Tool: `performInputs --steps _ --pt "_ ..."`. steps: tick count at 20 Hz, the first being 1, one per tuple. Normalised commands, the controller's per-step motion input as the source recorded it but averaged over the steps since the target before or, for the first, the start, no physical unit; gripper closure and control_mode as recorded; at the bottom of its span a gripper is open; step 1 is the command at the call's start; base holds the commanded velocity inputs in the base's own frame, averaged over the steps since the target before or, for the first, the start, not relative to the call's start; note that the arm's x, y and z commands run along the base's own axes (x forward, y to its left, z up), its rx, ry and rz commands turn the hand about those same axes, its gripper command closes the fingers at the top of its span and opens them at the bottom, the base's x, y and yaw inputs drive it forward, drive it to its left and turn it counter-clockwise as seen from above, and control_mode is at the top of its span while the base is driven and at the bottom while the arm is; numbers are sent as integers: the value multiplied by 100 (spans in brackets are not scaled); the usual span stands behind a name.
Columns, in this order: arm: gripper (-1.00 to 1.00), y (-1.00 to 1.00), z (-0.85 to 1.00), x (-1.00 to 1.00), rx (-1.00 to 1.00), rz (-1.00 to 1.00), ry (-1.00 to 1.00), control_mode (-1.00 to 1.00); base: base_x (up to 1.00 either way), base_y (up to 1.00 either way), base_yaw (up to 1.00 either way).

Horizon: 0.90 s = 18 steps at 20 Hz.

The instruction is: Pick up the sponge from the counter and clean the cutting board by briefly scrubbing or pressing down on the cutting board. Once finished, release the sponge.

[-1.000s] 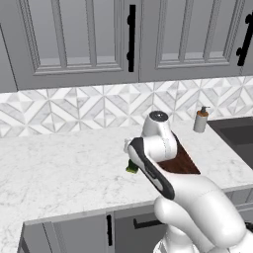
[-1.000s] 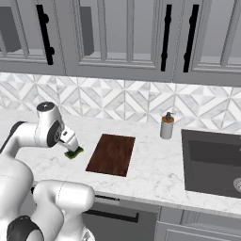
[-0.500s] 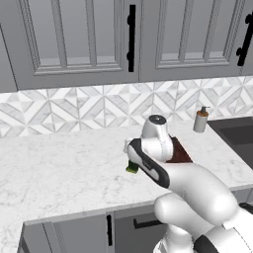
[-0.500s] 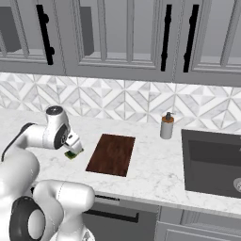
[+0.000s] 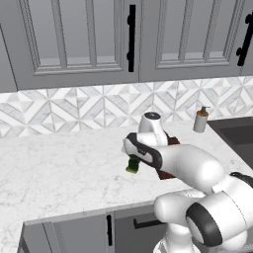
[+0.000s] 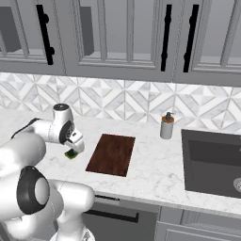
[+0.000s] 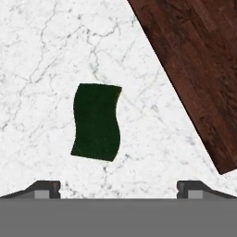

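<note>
Lying sponge [image 7: 96, 122]: flat on the tabletop [image 7: 41, 55], beside the cutting board [image 7: 199, 69], not touching.
Gripper [image 7: 118, 187]: wide, empty, above the sponge.
Change: arm has crept closer over the last second.
Meaning: grasp not yet made.

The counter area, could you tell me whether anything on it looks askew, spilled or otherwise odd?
Nothing is spilled or damaged. The sponge lies flat on the counter, clear of the cutting board, though its outline looks slightly wavy rather than square. The soap bottle stands upright near the sink. The open gripper hangs above the sponge.
</note>
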Motion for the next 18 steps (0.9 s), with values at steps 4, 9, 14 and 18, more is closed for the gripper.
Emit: performInputs --steps 4,9,14,18 --pt "-100 0 -9 22 0 0 0 -100 0 0 0" --pt "-100 0 -21 10 0 0 0 -100 0 0 0" --pt "-100 2 -15 8 0 0 0 -100 0 0 0" --pt "-100 15 -14 4 -1 0 0 -100 0 0 0"
